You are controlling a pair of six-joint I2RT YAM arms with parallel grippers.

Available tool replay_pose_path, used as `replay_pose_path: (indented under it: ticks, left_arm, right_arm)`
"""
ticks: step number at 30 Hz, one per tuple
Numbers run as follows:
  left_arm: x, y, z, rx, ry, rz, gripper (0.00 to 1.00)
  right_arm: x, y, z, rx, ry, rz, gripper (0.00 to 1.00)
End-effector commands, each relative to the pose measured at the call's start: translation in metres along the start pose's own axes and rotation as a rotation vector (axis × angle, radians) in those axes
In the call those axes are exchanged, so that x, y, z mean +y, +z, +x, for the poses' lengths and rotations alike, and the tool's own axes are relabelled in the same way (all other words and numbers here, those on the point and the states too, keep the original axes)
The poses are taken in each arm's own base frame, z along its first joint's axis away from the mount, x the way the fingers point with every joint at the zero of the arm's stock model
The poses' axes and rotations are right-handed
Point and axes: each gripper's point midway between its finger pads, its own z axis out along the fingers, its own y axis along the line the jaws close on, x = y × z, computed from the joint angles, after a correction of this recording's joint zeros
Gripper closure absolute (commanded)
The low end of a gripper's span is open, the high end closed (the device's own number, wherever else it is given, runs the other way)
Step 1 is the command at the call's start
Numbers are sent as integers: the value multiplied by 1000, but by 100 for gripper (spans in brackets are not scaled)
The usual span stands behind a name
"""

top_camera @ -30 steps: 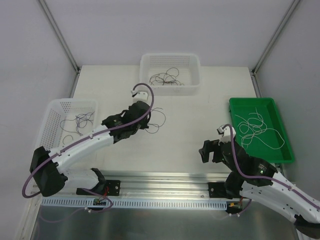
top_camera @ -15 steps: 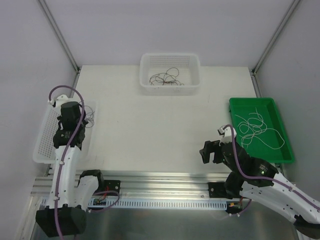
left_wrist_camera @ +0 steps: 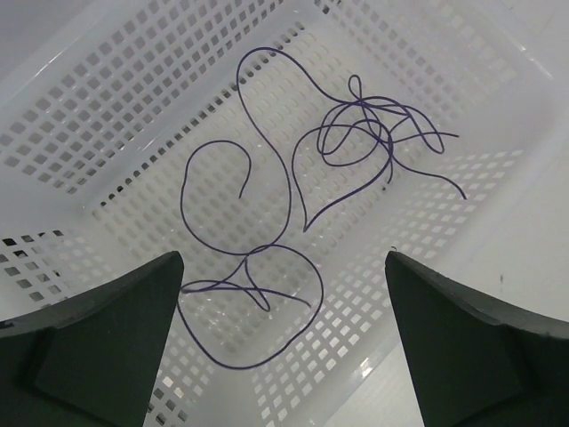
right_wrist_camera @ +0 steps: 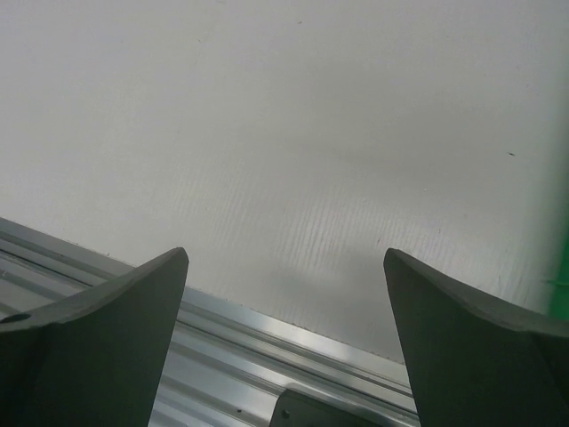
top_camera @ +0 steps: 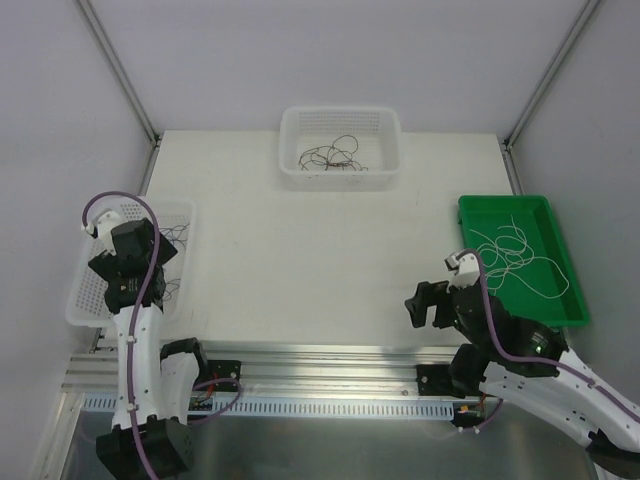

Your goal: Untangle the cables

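Purple cables point(left_wrist_camera: 288, 191) lie loose in curls on the floor of the left white basket point(left_wrist_camera: 133, 98), with a small knot point(left_wrist_camera: 360, 133) farther in. My left gripper point(left_wrist_camera: 283, 258) hangs open above them, holding nothing; from above it point(top_camera: 128, 255) sits over that basket point(top_camera: 120, 205). A dark tangle of cables point(top_camera: 332, 155) rests in the back white basket point(top_camera: 340, 118). White cables point(top_camera: 510, 255) lie in the green tray point(top_camera: 560, 300). My right gripper point(top_camera: 428, 303) is open over bare table near the front edge point(right_wrist_camera: 284, 253).
An aluminium rail point(top_camera: 320, 365) runs along the near edge, also under the right gripper point(right_wrist_camera: 267, 347). Slanted frame posts point(top_camera: 120, 70) stand at the back corners. Grey walls close in the table on three sides.
The left arm swung from mid-table back over the left basket, and its gripper went from shut to open, leaving a purple cable in the basket. The right arm barely shifted.
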Motion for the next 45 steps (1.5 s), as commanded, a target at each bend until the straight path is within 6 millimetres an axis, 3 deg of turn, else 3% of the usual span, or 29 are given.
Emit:
replay_pose_path:
  ticks: [1,4,9,17,23,31,35,39,45]
  left_arm:
    - [-15,-12,-5,-41,4,117,1]
    - [-35,-30,-5,-68,63,256,1]
    - [-60,-89,-23,-224,171,497,1]
    - [-57,-178,-43,-337,209,754,1]
    - [-43,-220,-37,-320,208,864,1]
    - [-3,-220,-24,-384,163,823,1]
    - [5,-221,-13,-388,152,865,1]
    - [23,-234,-13,-477,100,910,1]
    - [34,-235,-14,-511,48,896,1]
  right_arm:
    - [-9,-22,-26,-74,56,27,3]
    - [-23,-39,-38,-122,75,62,3]
    - [-51,-71,-53,-210,114,120,3]
    - [-82,-112,-63,-408,253,75,3]
    - [-98,-138,-62,-489,345,24,3]
    - [-98,-143,-59,-510,375,-15,3]
    - [-99,-144,-57,-510,387,-18,3]
    - [-98,-144,-57,-508,392,-25,3]
    - [-94,-142,-54,-491,386,-43,3]
